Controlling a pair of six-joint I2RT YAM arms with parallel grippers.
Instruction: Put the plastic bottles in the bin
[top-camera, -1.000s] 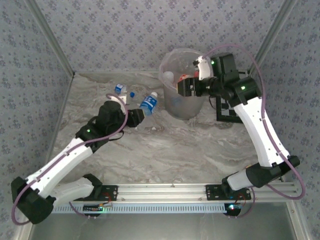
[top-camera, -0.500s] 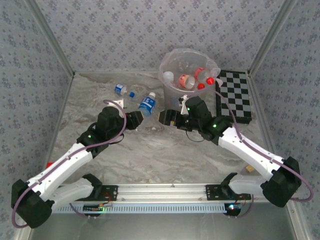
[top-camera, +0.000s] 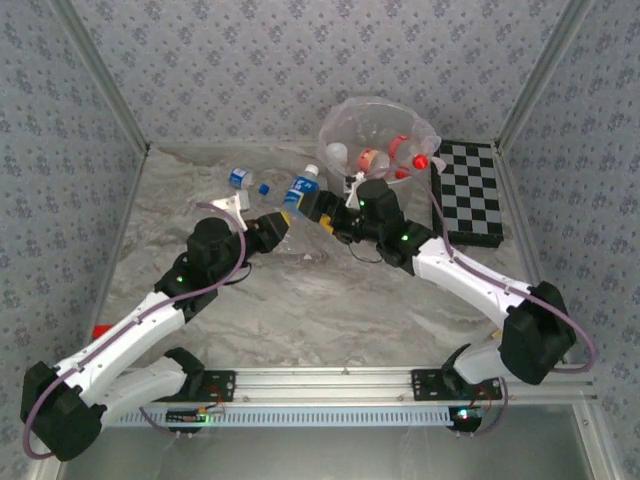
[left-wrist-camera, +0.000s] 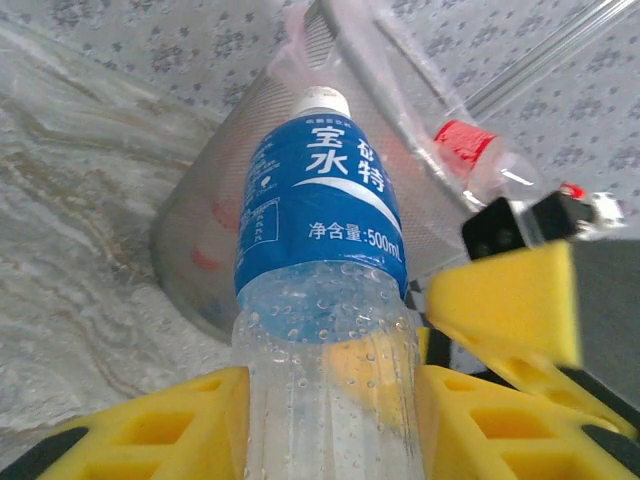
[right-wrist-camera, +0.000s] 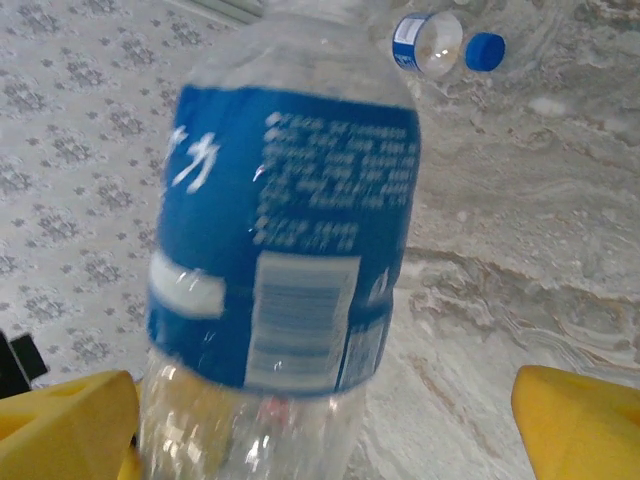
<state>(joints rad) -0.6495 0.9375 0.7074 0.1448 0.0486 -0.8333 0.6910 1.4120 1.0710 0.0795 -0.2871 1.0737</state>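
While wide agape, right tool (right-wrist-camera: 320, 428) around bottle (right-wrist-camera: 290, 240)

Inside the bin (top-camera: 378, 103), several bottles (top-camera: 375, 160) are seen lying. Just left of the bin, one bottle (top-camera: 301, 187) is being held. Farther left of the bin, another bottle (top-camera: 240, 178) is lying on the counter (top-camera: 330, 300). Right of the bin, a checkerboard (top-camera: 470, 190) is laid flat.
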